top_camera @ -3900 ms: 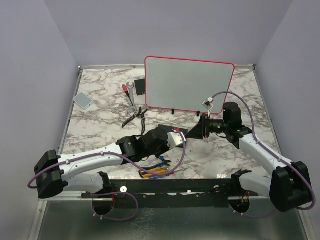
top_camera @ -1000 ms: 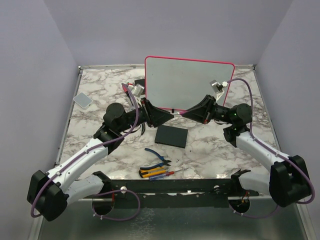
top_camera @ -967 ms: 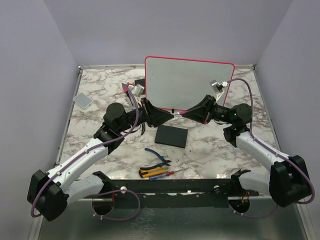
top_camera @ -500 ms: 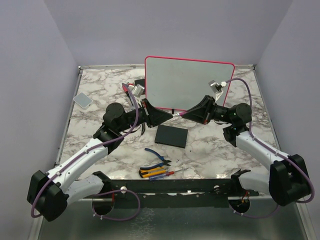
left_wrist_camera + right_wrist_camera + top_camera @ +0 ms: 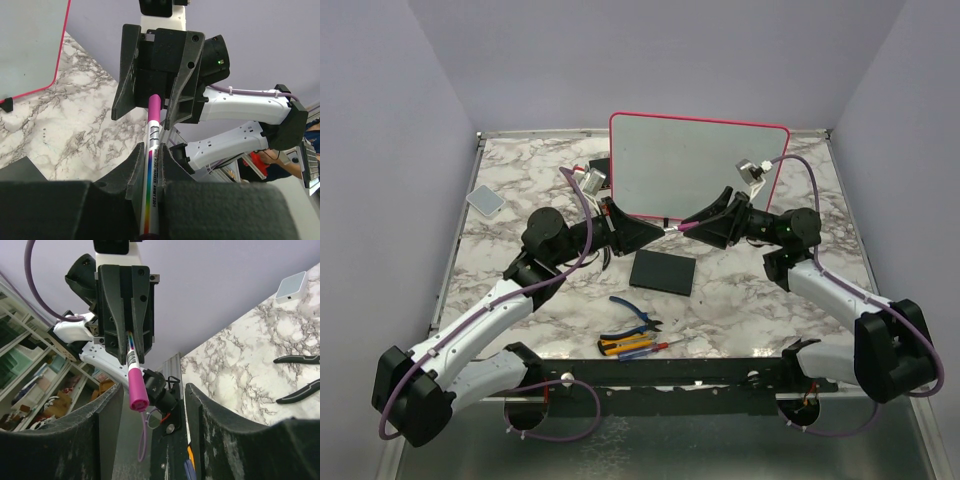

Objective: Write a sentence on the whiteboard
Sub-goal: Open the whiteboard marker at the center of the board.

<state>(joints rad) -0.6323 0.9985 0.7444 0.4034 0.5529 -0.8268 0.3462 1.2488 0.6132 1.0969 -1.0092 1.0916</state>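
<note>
The whiteboard point(image 5: 700, 168) stands upright at the back of the table, pink-red framed; its corner shows in the left wrist view point(image 5: 30, 45). No sentence shows on its surface. In front of it, in mid-air, my two grippers meet tip to tip. My left gripper point(image 5: 655, 228) point(image 5: 151, 150) is shut on the barrel of a rainbow-striped whiteboard marker point(image 5: 152, 170). The marker's pink capped end point(image 5: 135, 385) points into my right gripper point(image 5: 688, 222) point(image 5: 152, 390), whose jaws stand open on either side of the cap without touching it.
A flat black rectangular slab point(image 5: 663, 271) lies below the grippers. Blue-handled pliers point(image 5: 635, 313) and a cutter with a screwdriver point(image 5: 635, 346) lie near the front edge. A small grey pad point(image 5: 485, 200) sits at the left. Black pliers handles point(image 5: 300, 360) lie on the marble.
My left gripper has shut on the marker's barrel, and my right gripper has then opened off the pink cap end. Both arms have risen and turned.
</note>
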